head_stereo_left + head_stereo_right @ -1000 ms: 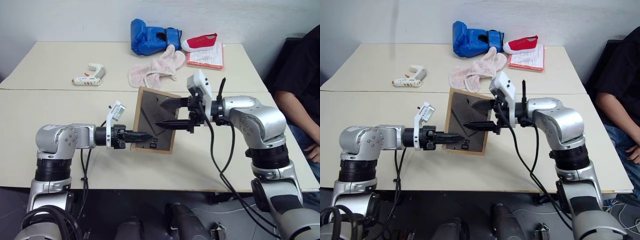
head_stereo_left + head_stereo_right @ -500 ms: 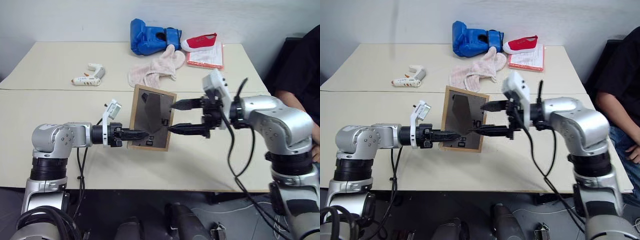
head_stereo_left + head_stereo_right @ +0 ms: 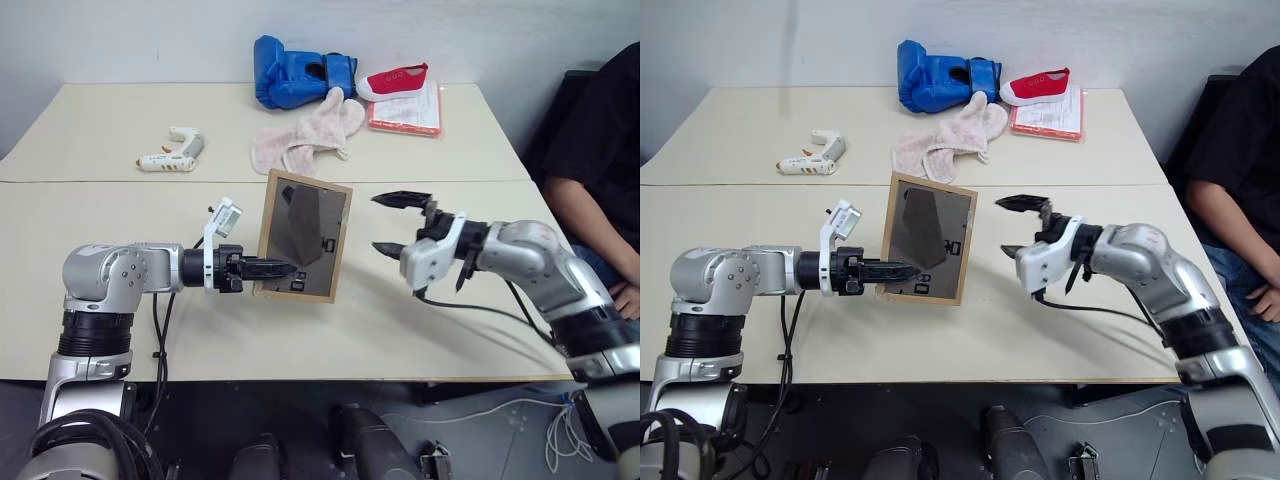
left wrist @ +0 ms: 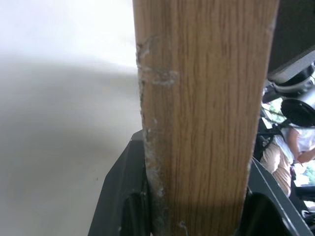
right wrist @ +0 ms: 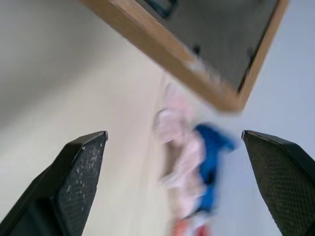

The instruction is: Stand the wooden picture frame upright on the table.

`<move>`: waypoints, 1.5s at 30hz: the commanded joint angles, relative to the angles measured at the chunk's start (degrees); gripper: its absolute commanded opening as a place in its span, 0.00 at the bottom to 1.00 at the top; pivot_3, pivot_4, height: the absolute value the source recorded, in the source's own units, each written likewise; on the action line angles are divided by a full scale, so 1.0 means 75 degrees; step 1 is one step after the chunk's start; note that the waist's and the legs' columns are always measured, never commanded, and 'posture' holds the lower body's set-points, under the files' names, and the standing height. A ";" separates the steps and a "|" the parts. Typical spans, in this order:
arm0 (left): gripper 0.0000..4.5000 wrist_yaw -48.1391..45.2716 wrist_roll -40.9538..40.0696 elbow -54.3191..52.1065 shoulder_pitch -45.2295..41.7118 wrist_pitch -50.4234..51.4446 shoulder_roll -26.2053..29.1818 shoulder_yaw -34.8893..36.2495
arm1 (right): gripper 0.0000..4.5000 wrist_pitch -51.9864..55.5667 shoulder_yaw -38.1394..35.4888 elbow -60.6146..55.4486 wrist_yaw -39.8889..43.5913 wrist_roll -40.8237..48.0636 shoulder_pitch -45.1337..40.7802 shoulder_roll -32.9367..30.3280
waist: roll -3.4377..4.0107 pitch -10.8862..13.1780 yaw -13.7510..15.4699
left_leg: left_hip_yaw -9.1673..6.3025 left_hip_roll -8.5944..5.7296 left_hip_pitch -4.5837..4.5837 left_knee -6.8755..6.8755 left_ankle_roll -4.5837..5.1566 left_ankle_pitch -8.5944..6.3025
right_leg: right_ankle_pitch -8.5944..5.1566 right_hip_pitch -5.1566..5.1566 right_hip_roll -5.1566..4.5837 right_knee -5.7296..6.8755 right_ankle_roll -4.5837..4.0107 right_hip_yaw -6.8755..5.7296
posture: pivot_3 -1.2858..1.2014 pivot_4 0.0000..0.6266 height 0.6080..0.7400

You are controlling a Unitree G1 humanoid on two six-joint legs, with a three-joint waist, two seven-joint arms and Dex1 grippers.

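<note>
Left eye view: the left arm reaches in level from the left side, forearm horizontal, and the left gripper (image 3: 268,268) points toward the right. Its two black fingers are clamped on the lower left edge of the wooden picture frame (image 3: 304,236); the left wrist view confirms this, with the light-wood edge (image 4: 202,118) seated between both fingers.

The right arm extends in from the right, elbow bent, forearm angled down toward the table (image 3: 100,215). The right gripper (image 3: 394,223) points left toward the frame, its fingers spread wide and holding nothing. It stands apart from the frame's right edge, with bare tabletop between.

Count:
- One picture frame.
- Two grippers.
- One blue boxing glove (image 3: 295,73).
- One pink cloth mitt (image 3: 308,136).
- One red shoe (image 3: 392,81).
- One red-edged pad with white paper (image 3: 410,110).
- One white glue gun (image 3: 173,151).
- One person (image 3: 603,170) in dark clothing, seated at the right end of the table.

The frame is held up near the middle of the near table section, just in front of the seam. Its long axis is close to vertical. The dark grey backing, with the fold-out stand visible on it, faces the camera. The bottom edge is off the tabletop.
</note>
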 commanded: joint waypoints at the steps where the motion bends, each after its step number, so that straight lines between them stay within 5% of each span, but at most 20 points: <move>1: 0.28 -0.0251 -0.0467 -0.0256 -0.0344 0.0172 0.0085 0.0163 | 1.00 -0.0858 0.0343 0.0714 -0.2759 -0.2084 -0.0748 0.0290 | 0.0000 0.0000 -0.0037 | 0.0000 0.0001 0.0001 0.0001 -0.0003 0.0002 | 0.0000 0.0000 0.0000 0.0001 -0.0001 0.0000 | 0.52 0.24 1.00; 5: 0.28 -0.0353 -0.0591 -0.0333 -0.0350 0.0243 0.0220 0.0106 | 1.00 -0.0768 0.0854 0.1346 -0.4581 -0.3260 -0.1349 0.0628 | 0.0000 0.0000 -0.0121 | 0.0000 0.0000 0.0009 0.0000 -0.0009 0.0007 | -0.0003 0.0004 0.0000 0.0009 -0.0006 0.0000 | 0.52 0.24 1.00; 14: 0.28 -0.0433 -0.0748 -0.0404 -0.0310 0.0324 0.0383 0.0138 | 0.47 -0.0480 0.1801 0.2354 -0.6728 -0.4312 -0.2205 0.0954 | 0.0000 0.0000 -0.0148 | 0.0003 0.0001 0.0020 -0.0005 -0.0016 0.0011 | -0.0007 0.0005 0.0001 0.0018 -0.0014 0.0000 | 0.52 0.24 1.00; 19: 0.28 -0.0470 -0.0883 -0.0394 -0.0236 0.0409 0.0559 0.0215 | 0.39 -0.0627 0.2065 0.2267 -0.7191 -0.4435 -0.2543 0.0980 | 0.0001 0.0000 -0.0154 | 0.0002 0.0000 0.0022 -0.0006 -0.0017 0.0012 | -0.0007 0.0007 0.0001 0.0018 -0.0014 0.0000 | 0.52 0.24 1.00; 24: 0.63 -0.0535 -0.0890 -0.0476 -0.0156 0.0404 0.0929 0.0279 | 0.28 -0.0713 0.2335 0.2285 -0.7306 -0.4552 -0.2736 0.0924 | 0.0000 0.0000 -0.0186 | 0.0000 0.0000 0.0026 -0.0007 -0.0017 0.0012 | -0.0007 0.0009 0.0002 0.0017 -0.0014 -0.0001 | 0.52 0.24 1.00; 29: 0.98 -0.0478 -0.1028 -0.0512 -0.0166 0.0456 0.1528 0.0844 | 0.27 -0.0808 0.2535 0.2477 -0.7194 -0.4460 -0.2901 0.0883 | 0.0000 0.0000 -0.0246 | 0.0000 -0.0001 0.0026 -0.0010 -0.0018 0.0013 | -0.0007 0.0008 0.0002 0.0019 -0.0014 0.0000 | 0.52 0.24 1.00; 32: 1.00 -0.0492 -0.1150 -0.0898 0.0151 0.0426 0.2102 0.1487 | 0.27 -0.1045 0.2508 0.2928 -0.6794 -0.3971 -0.2947 0.0979 | 0.0000 0.0000 -0.0306 | -0.0001 0.0000 0.0026 -0.0013 -0.0019 0.0013 | -0.0008 0.0008 0.0002 0.0017 -0.0015 -0.0001 | 0.52 0.24 1.00; 36: 1.00 -0.0597 -0.1119 -0.2071 0.1236 -0.0287 0.2791 0.2643 | 0.27 -0.1739 0.2330 0.3683 -0.5520 -0.2551 -0.2889 0.1147 | -0.0001 0.0000 -0.0395 | 0.0001 0.0001 0.0034 -0.0028 -0.0019 0.0013 | -0.0009 0.0010 0.0002 0.0010 -0.0016 0.0001 | 0.52 0.24 1.00; 39: 1.00 -0.0618 -0.0969 -0.3208 0.2364 -0.1004 0.3008 0.3927 | 0.27 -0.1863 0.2263 0.4169 -0.2316 0.1528 -0.2330 0.1508 | -0.0012 0.0004 -0.0418 | -0.0001 0.0003 0.0045 -0.0034 -0.0019 0.0015 | -0.0009 0.0022 0.0002 0.0003 -0.0018 -0.0003 | 0.52 0.24 1.00; 40: 1.00 -0.0594 -0.0935 -0.3566 0.2747 -0.1205 0.2961 0.4401 | 0.27 -0.0515 0.2127 0.3329 -0.0213 0.3848 -0.1759 0.1627 | -0.0018 0.0001 -0.0427 | -0.0006 0.0006 0.0055 -0.0035 -0.0019 0.0015 | -0.0010 0.0034 0.0002 0.0001 -0.0018 -0.0008 | 0.52 0.24 1.00; 42: 1.00 -0.0362 -0.1140 -0.3943 0.3161 -0.1330 0.2758 0.5014 | 0.27 0.1834 0.1604 0.2027 0.2373 0.6656 -0.1062 0.1827 | -0.0017 0.0001 -0.0392 | -0.0029 0.0019 0.0064 -0.0039 -0.0019 0.0015 | -0.0010 0.0053 0.0003 0.0017 -0.0018 -0.0027 | 0.52 0.24 1.00; 45: 1.00 0.0173 -0.1467 -0.4131 0.3320 -0.1354 0.2396 0.5286 | 0.27 0.5192 0.0904 0.0577 0.4260 0.8966 -0.0491 0.1941 | -0.0007 0.0007 -0.0219 | -0.0035 0.0018 0.0049 -0.0002 -0.0010 0.0009 | -0.0008 0.0050 -0.0006 0.0035 -0.0015 -0.0033 | 0.52 0.24 1.00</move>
